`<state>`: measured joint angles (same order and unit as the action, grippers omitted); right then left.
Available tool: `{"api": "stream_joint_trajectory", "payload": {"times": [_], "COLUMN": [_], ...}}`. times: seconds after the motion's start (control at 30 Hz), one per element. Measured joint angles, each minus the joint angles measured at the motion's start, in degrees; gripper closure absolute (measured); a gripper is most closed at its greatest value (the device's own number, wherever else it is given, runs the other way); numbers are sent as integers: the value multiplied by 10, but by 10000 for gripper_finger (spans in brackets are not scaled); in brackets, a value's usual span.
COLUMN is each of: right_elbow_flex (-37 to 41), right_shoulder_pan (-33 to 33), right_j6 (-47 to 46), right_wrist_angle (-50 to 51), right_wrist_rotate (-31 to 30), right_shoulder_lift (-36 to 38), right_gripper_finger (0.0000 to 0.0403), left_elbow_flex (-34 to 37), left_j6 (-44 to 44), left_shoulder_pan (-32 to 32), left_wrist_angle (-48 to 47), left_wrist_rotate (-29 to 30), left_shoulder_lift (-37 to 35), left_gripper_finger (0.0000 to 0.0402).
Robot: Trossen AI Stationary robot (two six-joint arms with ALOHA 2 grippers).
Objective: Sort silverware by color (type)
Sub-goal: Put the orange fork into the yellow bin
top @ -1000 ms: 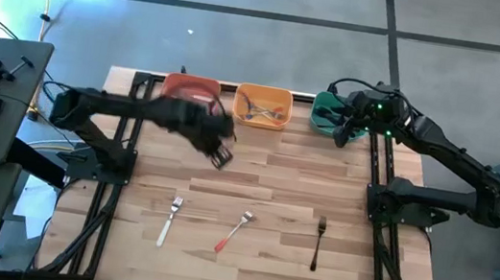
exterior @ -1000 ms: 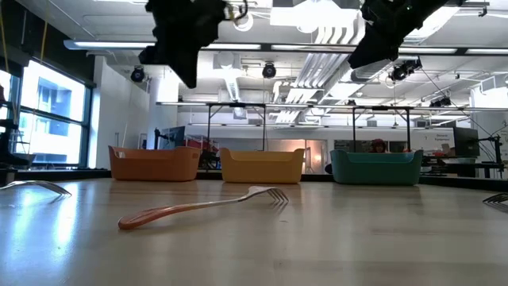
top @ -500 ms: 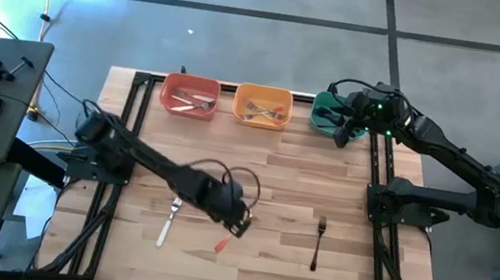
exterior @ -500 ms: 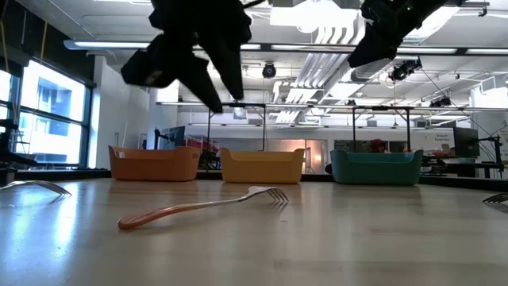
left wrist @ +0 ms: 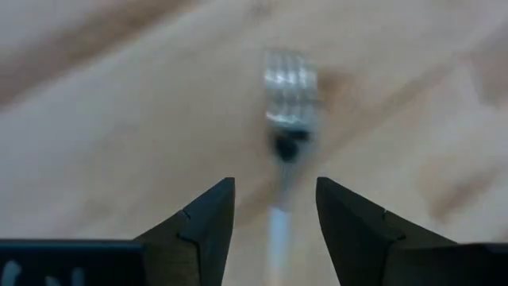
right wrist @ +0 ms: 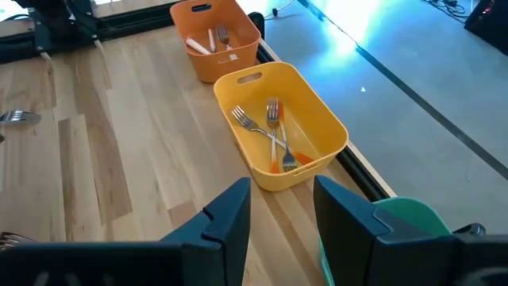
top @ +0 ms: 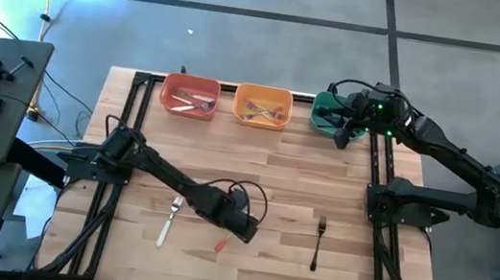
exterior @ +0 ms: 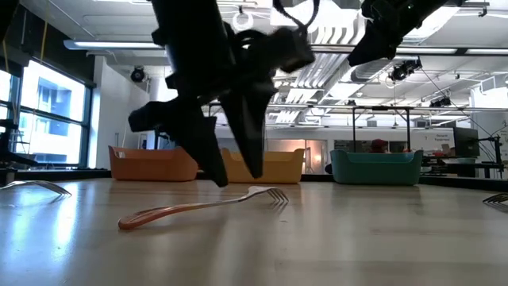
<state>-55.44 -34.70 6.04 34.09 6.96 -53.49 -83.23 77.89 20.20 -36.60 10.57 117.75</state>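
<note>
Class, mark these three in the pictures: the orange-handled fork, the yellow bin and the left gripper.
orange-handled fork (exterior: pixel 171 210): low view, on its handle.
yellow bin (right wrist: pixel 325 127): right wrist view, on its side rim.
left gripper (left wrist: pixel 274 208): left wrist view, midway between its open fingertips.

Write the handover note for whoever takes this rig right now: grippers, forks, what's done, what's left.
Left gripper: open, low over the orange-handled fork at mid-table, fingers straddling it, not yet closed.
Right gripper: open, empty, waiting over the green bin.
Done: white-handled forks lie in the orange bin, orange-handled ones in the yellow bin.
Left: three forks on the table, namely the orange one, the white-handled fork to its left and the black-handled fork to its right. The green bin's contents are hidden.
</note>
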Motion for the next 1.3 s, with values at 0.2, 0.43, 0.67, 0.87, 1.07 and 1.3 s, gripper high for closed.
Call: {"api": "stream_joint_trajectory", "payload": {"times": [0.2,0.43,0.67,0.87,1.07,1.3], "right_elbow_flex": [0,0,0,0,0,0], "right_shoulder_pan": [0,0,0,0,0,0], "right_j6": [3,4,6,19,20,28], "right_wrist_angle": [5,20,22,23,22,23], "right_wrist_rotate": [1,2,6,6,6,7], "right_shoulder_lift": [0,4,7,7,7,7], "right_gripper_finger": [281,281,281,281,281,281], "left_elbow_flex": [-19,-20,-28,-34,-34,-35], "left_j6": [-1,-6,-6,16,26,68], "left_shoulder_pan": [-13,-15,-15,-14,-15,-16], "left_wrist_angle": [-24,11,34,40,92,88], "left_wrist_rotate": [11,10,6,5,-11,-27], "left_shoulder_lift": [28,38,41,41,43,61], "left_gripper_finger": [233,233,233,233,233,233]}}
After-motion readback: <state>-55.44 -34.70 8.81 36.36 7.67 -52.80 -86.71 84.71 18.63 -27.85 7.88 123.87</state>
